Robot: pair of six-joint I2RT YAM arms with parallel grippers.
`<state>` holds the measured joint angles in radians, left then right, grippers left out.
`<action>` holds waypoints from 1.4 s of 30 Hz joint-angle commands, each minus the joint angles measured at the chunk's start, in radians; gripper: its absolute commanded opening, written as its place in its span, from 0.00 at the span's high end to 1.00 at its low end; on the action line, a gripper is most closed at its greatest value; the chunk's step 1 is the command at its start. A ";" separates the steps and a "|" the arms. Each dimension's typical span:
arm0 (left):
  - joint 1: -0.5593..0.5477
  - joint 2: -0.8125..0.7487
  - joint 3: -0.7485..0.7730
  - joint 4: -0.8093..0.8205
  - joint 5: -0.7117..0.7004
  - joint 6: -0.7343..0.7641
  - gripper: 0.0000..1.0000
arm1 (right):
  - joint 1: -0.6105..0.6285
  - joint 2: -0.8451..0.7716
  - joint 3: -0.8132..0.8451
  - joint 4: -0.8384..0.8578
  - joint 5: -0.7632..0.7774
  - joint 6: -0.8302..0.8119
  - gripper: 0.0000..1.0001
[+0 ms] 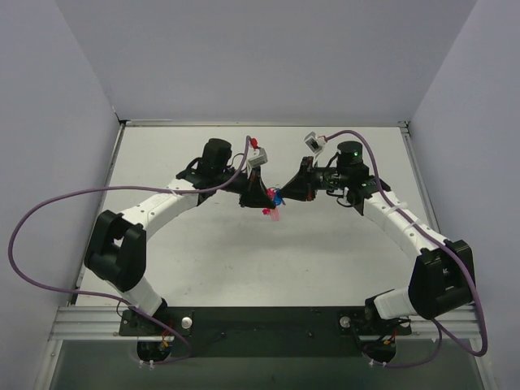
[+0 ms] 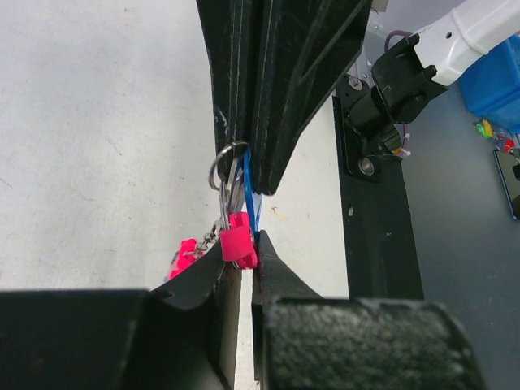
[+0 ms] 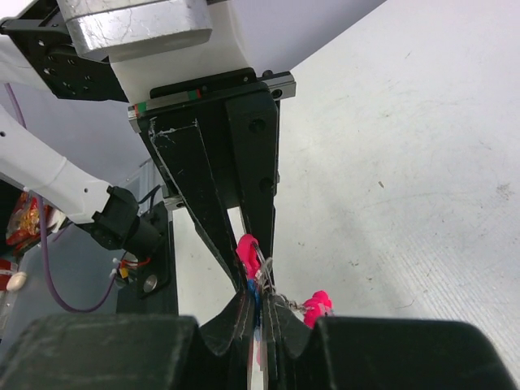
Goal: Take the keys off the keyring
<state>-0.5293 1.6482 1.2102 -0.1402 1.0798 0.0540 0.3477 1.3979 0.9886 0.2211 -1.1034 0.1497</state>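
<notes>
Meeting over the middle of the table [image 1: 203, 268], the two arms point their tips at each other with a small bunch of keys between them. The keyring [image 2: 221, 162], a thin silver wire loop, sits right at the tip of the right gripper [image 3: 258, 302]. That gripper's fingers are pressed together on the blue key [image 2: 253, 203], which lies just beside the keyring. On the side of the keyring away from the right gripper, the left gripper [image 2: 244, 253] pinches the head of a pink key [image 2: 237, 241] that is threaded on the ring. A second pink key [image 2: 183, 258] dangles off to one side of the keyring, touching neither gripper.
</notes>
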 commanded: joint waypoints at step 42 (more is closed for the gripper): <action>0.035 -0.008 -0.009 0.027 -0.006 -0.048 0.33 | -0.079 -0.088 -0.013 0.149 -0.023 0.083 1.00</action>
<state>-0.4904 1.6478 1.1896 -0.1455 1.1225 0.0212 0.2626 1.3457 0.9810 0.3038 -1.1053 0.2352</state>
